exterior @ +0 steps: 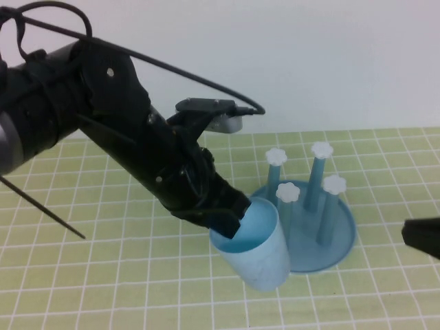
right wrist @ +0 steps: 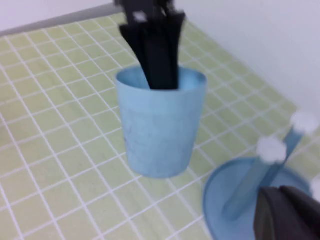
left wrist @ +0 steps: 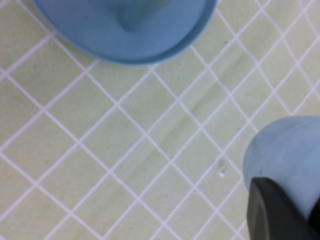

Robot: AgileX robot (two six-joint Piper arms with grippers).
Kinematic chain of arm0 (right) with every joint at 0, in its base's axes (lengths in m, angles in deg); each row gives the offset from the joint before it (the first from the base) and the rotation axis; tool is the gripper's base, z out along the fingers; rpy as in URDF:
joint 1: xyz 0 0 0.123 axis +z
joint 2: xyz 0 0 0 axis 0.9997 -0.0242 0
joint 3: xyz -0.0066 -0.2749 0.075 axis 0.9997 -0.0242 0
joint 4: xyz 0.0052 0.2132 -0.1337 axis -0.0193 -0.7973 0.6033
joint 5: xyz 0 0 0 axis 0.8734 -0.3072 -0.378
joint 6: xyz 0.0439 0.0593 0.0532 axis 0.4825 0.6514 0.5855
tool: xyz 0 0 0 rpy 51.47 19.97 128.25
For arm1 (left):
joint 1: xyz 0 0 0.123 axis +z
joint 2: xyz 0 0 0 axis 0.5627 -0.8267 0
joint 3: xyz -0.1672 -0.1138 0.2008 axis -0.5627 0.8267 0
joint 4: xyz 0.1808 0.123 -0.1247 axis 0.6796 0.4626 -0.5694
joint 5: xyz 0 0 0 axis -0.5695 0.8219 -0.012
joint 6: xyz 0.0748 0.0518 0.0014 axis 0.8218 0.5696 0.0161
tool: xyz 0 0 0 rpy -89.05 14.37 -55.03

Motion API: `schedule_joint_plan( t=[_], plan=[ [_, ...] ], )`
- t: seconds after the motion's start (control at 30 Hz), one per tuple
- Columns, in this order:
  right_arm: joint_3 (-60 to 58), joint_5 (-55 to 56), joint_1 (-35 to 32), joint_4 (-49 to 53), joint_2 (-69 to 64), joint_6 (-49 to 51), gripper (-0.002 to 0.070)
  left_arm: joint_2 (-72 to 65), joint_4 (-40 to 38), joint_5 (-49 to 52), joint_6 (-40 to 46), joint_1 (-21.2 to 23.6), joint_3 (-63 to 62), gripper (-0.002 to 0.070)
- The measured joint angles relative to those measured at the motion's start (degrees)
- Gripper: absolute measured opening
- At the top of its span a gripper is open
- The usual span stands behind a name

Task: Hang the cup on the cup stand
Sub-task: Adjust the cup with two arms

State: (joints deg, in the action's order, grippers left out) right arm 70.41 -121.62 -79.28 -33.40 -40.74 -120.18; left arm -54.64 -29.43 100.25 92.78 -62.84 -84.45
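The cup stand (exterior: 313,234) has all four posts bare, so hanging remains undone. Just beside its base, the cup (exterior: 256,249) is held up mouth-up, tilted, its rim pinched by the clamped left gripper (exterior: 230,221), arm slanting down. Beyond the stand, the right gripper (exterior: 421,237) is moving, closed, empty.

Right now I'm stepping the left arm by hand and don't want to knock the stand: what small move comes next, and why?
Probably move the cup right and back, toward the stand's posts. The left gripper is shut on the cup at its rim, tilted above the mat beside the cup stand, below its capped posts. The right gripper is moving, shut, at the right edge.
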Motion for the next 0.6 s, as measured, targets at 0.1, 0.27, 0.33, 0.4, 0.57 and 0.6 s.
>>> schedule_joint_plan(
  t=[0.1, 0.27, 0.33, 0.4, 0.57, 0.6],
  plan=[
    [4.82, -0.6, 3.47, 5.8, -1.94, 1.1, -0.0001, 0.0, -0.61, -0.6, -2.05, 0.13, -0.54, 0.0],
    [13.5, -4.5, 10.81, 22.26, -9.64, 9.72, -0.0001, 0.0, -6.7, -0.37, -3.64, 2.51, -0.54, 0.0],
    [16.37, -6.4, 13.84, 26.51, -12.14, 12.04, -0.0001, 0.0, -11.04, 0.38, -3.76, 4.16, -0.54, 0.0],
    [18.2, -6.96, 17.01, 29.07, -13.82, 13.55, -0.0001, 0.0, -15.49, 1.27, -3.76, 5.72, -0.54, 0.0],
    [19.75, -5.38, 20.63, 31.26, -15.21, 15.45, 0.0068, 0.0, -18.42, 4.55, -3.76, 7.01, -0.54, 0.0],
    [19.75, -5.15, 20.72, 31.26, -15.21, 15.71, 0.0104, 0.0, -18.24, 4.93, -3.76, 7.01, -0.54, 0.0]
  ],
)
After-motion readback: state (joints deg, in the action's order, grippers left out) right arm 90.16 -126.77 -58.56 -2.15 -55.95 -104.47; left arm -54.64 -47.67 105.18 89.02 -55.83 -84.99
